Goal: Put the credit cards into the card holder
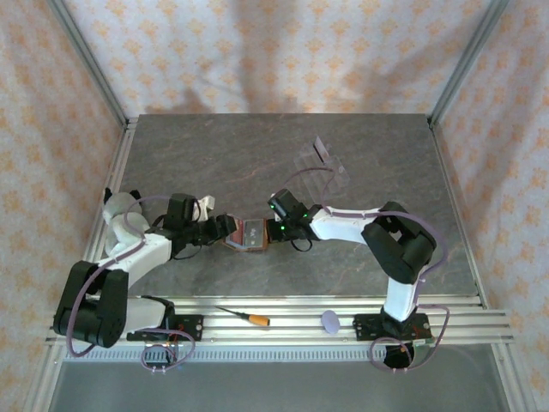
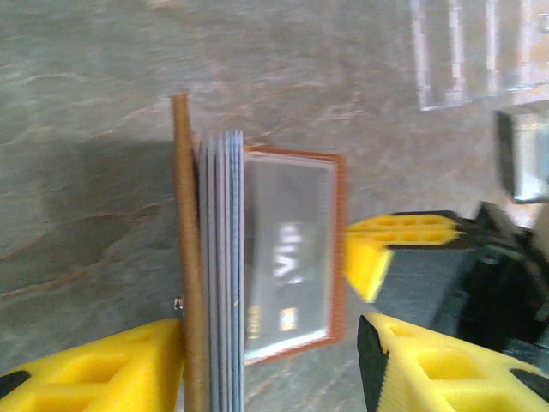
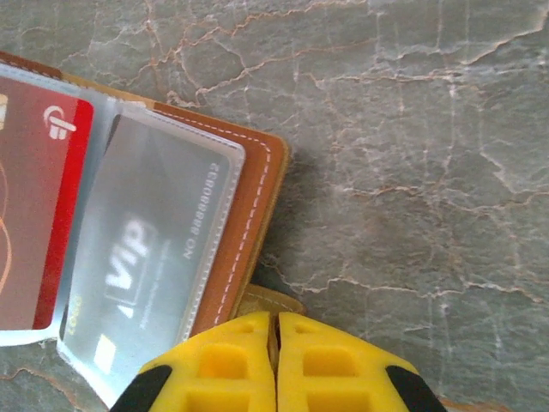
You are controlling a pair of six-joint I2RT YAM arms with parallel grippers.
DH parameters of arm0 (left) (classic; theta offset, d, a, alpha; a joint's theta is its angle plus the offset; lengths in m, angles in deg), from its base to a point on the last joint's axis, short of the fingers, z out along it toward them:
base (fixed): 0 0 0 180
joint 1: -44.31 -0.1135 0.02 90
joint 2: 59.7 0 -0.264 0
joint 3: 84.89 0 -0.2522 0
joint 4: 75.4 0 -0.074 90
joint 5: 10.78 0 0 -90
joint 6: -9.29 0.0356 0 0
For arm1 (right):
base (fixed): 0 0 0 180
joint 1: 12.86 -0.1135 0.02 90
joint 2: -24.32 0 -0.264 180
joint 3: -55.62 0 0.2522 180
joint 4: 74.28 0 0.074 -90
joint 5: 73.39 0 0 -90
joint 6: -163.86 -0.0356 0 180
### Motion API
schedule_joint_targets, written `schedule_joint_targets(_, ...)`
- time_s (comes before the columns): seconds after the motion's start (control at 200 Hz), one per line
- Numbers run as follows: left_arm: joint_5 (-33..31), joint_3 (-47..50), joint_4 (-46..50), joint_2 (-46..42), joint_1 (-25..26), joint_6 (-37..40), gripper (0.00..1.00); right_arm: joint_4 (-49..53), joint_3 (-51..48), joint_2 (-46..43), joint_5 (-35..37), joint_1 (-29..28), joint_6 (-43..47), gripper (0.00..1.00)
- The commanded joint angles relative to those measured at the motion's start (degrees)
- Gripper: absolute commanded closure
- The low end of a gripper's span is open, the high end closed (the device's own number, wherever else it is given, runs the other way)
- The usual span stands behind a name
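The brown leather card holder lies unfolded between both grippers. In the left wrist view one flap stands upright with clear sleeves beside it. A greyish-teal credit card marked VIP lies in a sleeve on the flat half. My left gripper is open; one finger rests against the upright flap and the other stands well away. My right gripper is shut on the holder's small leather tab. A red credit card sits in a sleeve beside the teal card.
A clear plastic tray lies on the grey table behind the right arm and appears at the upper right of the left wrist view. On the front rail lie an orange-handled screwdriver and a small purple disc.
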Motion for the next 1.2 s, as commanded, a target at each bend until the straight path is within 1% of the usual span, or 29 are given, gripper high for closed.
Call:
schedule_joint_targets(0.0,2.90,0.17,-3.86,-2.20,0.73,-1.12,0.45,1.05,-0.10,2.25,-2.28,-0.59,-0.41,0.94)
schedule_joint_targets(0.075,2.56,0.17,-4.00,-2.28,1.16,-1.31,0.46,0.83,-0.01,2.37,-2.48,-0.63,-0.50,0.94)
schedule_joint_targets(0.185,1.01,0.76,-6.52,-0.40,3.34,-2.11,0.46,0.35,0.25,2.54,-2.90,-0.63,-0.76,0.94)
schedule_joint_targets(0.345,0.48,2.54,-14.98,3.48,5.81,-6.18,0.47,-0.45,0.07,2.28,-3.35,-0.63,-1.40,0.94)
schedule_joint_targets(0.385,0.49,2.34,-15.86,4.39,6.50,-6.58,0.47,-0.55,-0.14,2.06,-3.32,-0.62,-1.46,0.91)
schedule_joint_targets(0.411,0.42,2.08,-16.05,4.84,6.90,-6.59,0.47,-0.63,-0.26,1.94,-3.27,-0.63,-1.58,0.88)
schedule_joint_targets(0.451,-0.04,1.78,-15.91,5.40,7.40,-6.50,0.48,-0.40,-0.29,1.73,-2.69,-0.63,-1.63,0.80)
schedule_joint_targets(0.481,-0.56,1.60,-15.75,5.65,7.70,-6.33,0.48,-0.10,-0.33,1.51,-2.15,-0.63,-1.65,0.76)
schedule_joint_targets(0.571,-2.08,0.98,-14.15,6.41,8.26,-5.56,0.48,1.21,-0.36,0.75,-0.09,-0.52,-1.64,0.75)
schedule_joint_targets(0.801,-7.00,0.31,-7.72,7.42,8.26,-2.76,0.55,2.13,-1.55,-2.90,1.55,-0.28,-1.55,0.74)
schedule_joint_targets(0.846,-7.47,0.22,-6.94,7.83,8.26,-2.41,0.58,2.52,-1.66,-3.65,2.09,-0.24,-1.33,0.73)
schedule_joint_targets(0.891,-7.97,0.26,-6.52,7.91,8.26,-2.28,0.61,3.11,-1.63,-4.37,2.77,-0.14,-1.16,0.70)
schedule_joint_targets(0.976,-8.99,0.52,-6.17,7.73,8.35,-2.00,0.66,4.14,-1.42,-5.43,3.88,-0.11,-1.02,0.59)
schedule_joint_targets(1.031,-9.38,0.14,-5.21,7.73,8.52,-1.34,0.68,4.48,-1.19,-5.71,4.03,-0.11,-0.94,0.57)
schedule_joint_targets(1.096,-9.94,-0.47,-3.75,7.99,9.02,-0.52,0.68,4.38,-1.15,-5.96,4.08,-0.07,-1.02,0.57)
schedule_joint_targets(1.191,-10.98,-1.21,-2.03,8.49,9.49,0.18,0.69,3.84,-1.08,-6.03,3.91,-0.02,-1.24,0.68)
